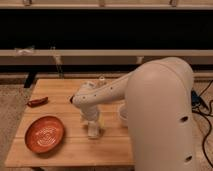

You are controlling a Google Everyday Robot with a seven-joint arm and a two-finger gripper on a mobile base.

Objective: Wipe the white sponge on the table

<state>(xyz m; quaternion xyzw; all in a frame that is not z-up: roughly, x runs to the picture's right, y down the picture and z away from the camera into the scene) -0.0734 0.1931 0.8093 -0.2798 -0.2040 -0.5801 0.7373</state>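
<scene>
White sponge (93, 132), small cream rounded block, probably light and squashy, best pinched across its short sides, on light wooden table (75, 150) right of orange plate (45, 134), under gripper (93, 126).

Light wooden table (75, 145), planked, matt. Beside its orange plate (45, 134), glossy and ringed, the gripper (93, 131) in smooth white plastic, held low over the table's middle; arm shell (160, 110) satin white.

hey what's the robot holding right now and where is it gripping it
It cannot be told for sure. The gripper points down onto the table, right of the orange plate, with a pale block at its tip, probably the white sponge; the contact is hidden.
</scene>
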